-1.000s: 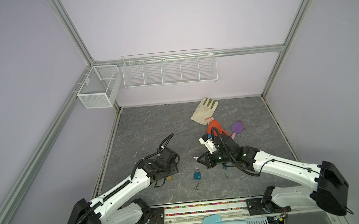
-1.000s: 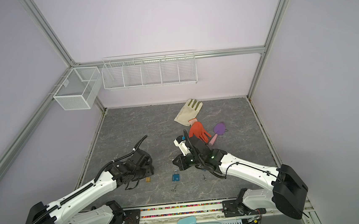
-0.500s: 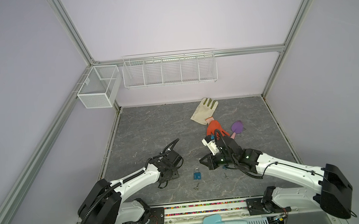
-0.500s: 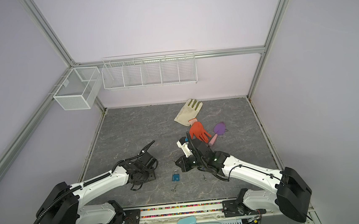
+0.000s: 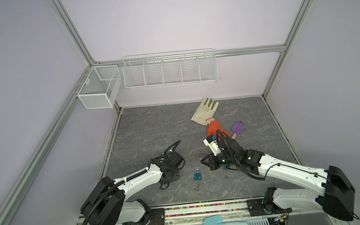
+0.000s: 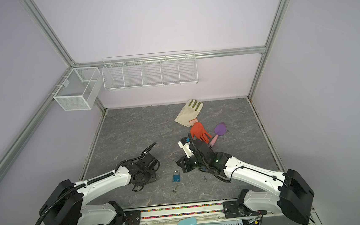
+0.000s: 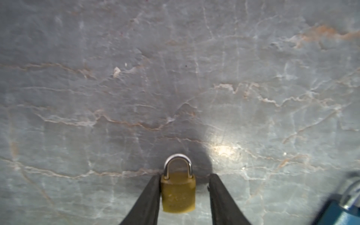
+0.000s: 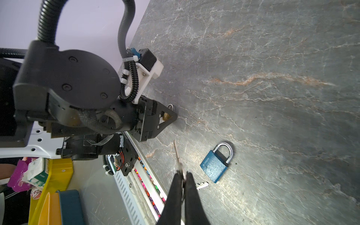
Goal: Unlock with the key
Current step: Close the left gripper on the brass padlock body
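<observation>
My left gripper point(image 7: 185, 176) stands spread around a brass padlock point(image 7: 178, 192) at the lower middle of the left wrist view. One finger point(image 7: 152, 194) touches the lock's side and the other stands just clear of it. The padlock lies on the grey marbled tabletop point(image 7: 175, 78).

My right gripper point(image 8: 183, 175) is clenched on a silver key point(image 8: 176, 153) at the lower middle of the right wrist view, the blade poking out past the fingertips.

In both top views a blue padlock point(image 5: 198, 175) lies between my two arms, with a loose key point(image 5: 197, 187) just below it.

A white mesh basket point(image 5: 98, 88) hangs at the upper left and a five-compartment wire rack point(image 5: 169, 71) at the upper middle. Through their wire only wall shows.
</observation>
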### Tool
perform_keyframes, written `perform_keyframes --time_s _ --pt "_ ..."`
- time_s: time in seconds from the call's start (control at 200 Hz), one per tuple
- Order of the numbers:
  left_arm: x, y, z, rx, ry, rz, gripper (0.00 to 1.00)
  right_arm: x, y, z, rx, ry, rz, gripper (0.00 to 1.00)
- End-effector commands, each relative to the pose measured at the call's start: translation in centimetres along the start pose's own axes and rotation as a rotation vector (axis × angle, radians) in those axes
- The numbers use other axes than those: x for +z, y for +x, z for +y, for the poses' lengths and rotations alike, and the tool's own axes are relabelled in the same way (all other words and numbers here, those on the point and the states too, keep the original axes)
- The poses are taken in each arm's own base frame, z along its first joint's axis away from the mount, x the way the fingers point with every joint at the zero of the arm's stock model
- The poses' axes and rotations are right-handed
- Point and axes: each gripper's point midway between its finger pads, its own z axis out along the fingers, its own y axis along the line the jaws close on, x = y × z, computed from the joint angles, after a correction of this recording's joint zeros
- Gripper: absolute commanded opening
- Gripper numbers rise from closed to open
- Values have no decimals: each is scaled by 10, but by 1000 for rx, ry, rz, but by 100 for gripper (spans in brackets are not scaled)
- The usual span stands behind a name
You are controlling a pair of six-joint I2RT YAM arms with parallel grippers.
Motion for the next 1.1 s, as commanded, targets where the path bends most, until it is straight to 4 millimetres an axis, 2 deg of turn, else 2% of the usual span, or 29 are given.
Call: perform_keyframes --time_s 0.0,0.13,0.195,0.45,0.835,0.954,1.094 --pt "2 0 8 -5 -59 0 39 -4 5 -3 -8 14 0 6" --pt "3 0 9 -2 -79 4 36 -4 5 -4 -8 21 2 6" --pt "3 -1 10 1 -91 5 31 -4 5 -4 -10 17 0 6" --pt "5 0 11 19 -126 7 31 -5 4 -3 -14 19 -3 6" --pt "0 2 7 -28 -63 -14 15 -12 2 -4 -23 34 -26 6" --pt "-8 -3 3 -75 -11 -46 9 -16 1 -7 -28 55 -33 6" --pt "-29 -16 -9 -136 77 -106 7 -23 -3 -7 -44 76 -46 6"
